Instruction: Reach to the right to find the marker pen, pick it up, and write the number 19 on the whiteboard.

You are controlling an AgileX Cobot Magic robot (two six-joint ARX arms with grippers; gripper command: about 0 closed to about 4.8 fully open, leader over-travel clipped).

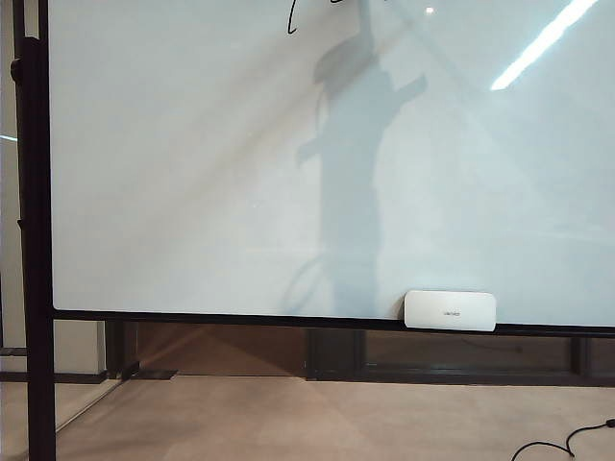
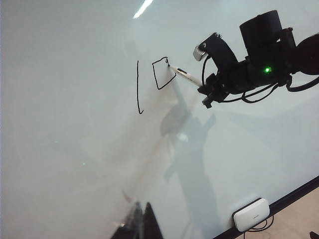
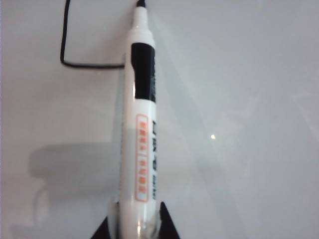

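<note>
The whiteboard [image 1: 192, 192] is in every view. In the left wrist view, a black "1" [image 2: 138, 87] and a boxy loop [image 2: 162, 74] of the number 19 are drawn on it. My right gripper [image 2: 204, 84] is shut on the white marker pen [image 2: 187, 76], whose tip touches the loop's upper corner. The right wrist view shows the marker pen [image 3: 142, 124] clamped between the right gripper's [image 3: 137, 226] fingers, its nib on a black line [image 3: 65, 50]. My left gripper [image 2: 142, 224] hangs back from the board, its tips together and empty. The exterior view shows only a stroke end [image 1: 291, 19] and no gripper.
A white eraser block [image 1: 450, 310] rests on the board's lower black frame, also seen as the eraser [image 2: 251, 214] from the left wrist. A black stand post [image 1: 34, 240] rises at the left. A black cable [image 1: 567, 444] lies on the floor at the right.
</note>
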